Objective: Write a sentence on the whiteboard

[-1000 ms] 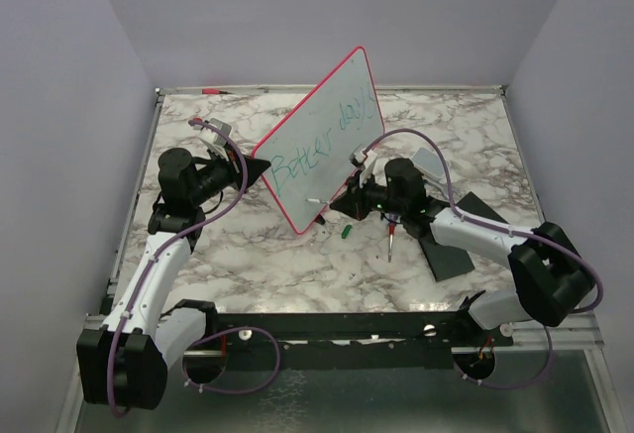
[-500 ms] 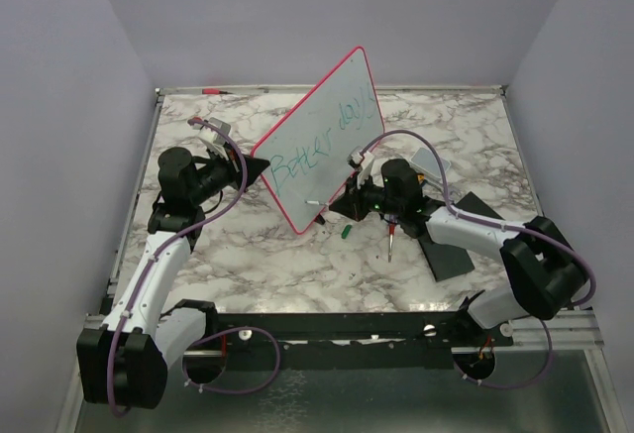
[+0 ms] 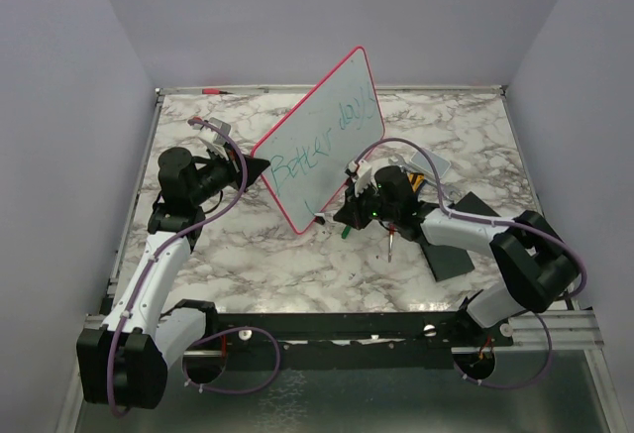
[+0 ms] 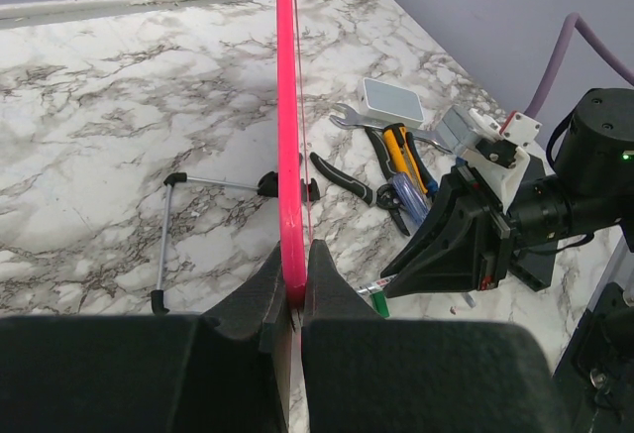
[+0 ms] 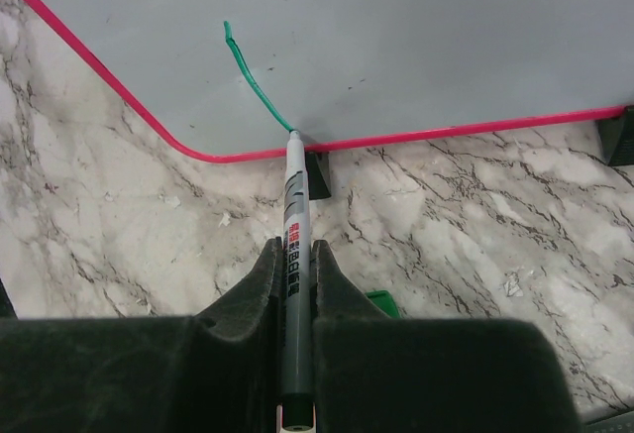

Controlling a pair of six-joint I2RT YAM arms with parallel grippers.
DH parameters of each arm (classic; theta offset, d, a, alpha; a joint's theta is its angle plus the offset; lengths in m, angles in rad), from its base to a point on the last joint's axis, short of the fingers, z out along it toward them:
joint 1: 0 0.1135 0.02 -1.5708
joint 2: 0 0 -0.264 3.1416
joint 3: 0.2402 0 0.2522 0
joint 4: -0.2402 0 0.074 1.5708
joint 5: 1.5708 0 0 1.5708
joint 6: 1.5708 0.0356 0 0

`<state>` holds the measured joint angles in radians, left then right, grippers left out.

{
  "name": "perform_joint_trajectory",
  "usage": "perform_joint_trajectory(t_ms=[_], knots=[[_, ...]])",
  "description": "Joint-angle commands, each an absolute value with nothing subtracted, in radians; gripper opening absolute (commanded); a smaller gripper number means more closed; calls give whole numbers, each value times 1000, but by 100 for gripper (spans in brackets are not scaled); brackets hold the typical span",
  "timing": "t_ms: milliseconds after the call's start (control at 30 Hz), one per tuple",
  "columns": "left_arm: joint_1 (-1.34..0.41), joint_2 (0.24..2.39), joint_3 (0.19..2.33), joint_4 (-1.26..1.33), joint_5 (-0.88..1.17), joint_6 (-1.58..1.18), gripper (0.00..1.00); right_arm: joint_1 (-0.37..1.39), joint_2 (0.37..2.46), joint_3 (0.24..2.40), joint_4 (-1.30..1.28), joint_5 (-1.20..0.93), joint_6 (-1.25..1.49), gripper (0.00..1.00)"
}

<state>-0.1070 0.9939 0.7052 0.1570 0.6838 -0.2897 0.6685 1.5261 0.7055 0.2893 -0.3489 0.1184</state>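
right arm [image 3: 466, 230] has slid down to the whiteboard [image 3: 322, 126] lower corner. right fingers [image 5: 253, 294] pinch the green marker [image 5: 294, 205], tip ending a fresh stroke [image 5: 248, 71], likely a second line starting. left fingers [image 4: 253, 299] clamp its pink rim, holding it tilted on the tabletop [image 3: 248, 265].

The whiteboard [image 5: 416, 37] runs off the right wrist view's top and both sides. The marker [image 5: 295, 205] has its rear end buried between the fingers of the right end effector [image 5: 295, 250]. From the left wrist the whiteboard shows edge-on only, so its writing is unseen.
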Motion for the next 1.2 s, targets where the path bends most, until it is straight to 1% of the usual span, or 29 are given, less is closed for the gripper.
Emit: perform_joint_trajectory(t_ms=[0, 333, 833, 1167], knots=[[-130, 1033, 660, -30, 721, -214, 0, 679, 1535, 700, 315, -289, 107, 1], [-129, 1028, 661, -30, 721, -214, 0, 680, 1418, 734, 323, -355, 134, 1], [-130, 1028, 658, -30, 723, -215, 0, 678, 1466, 792, 320, -407, 123, 1], [-129, 1031, 660, -31, 723, -214, 0, 678, 1470, 787, 286, -385, 109, 1]])
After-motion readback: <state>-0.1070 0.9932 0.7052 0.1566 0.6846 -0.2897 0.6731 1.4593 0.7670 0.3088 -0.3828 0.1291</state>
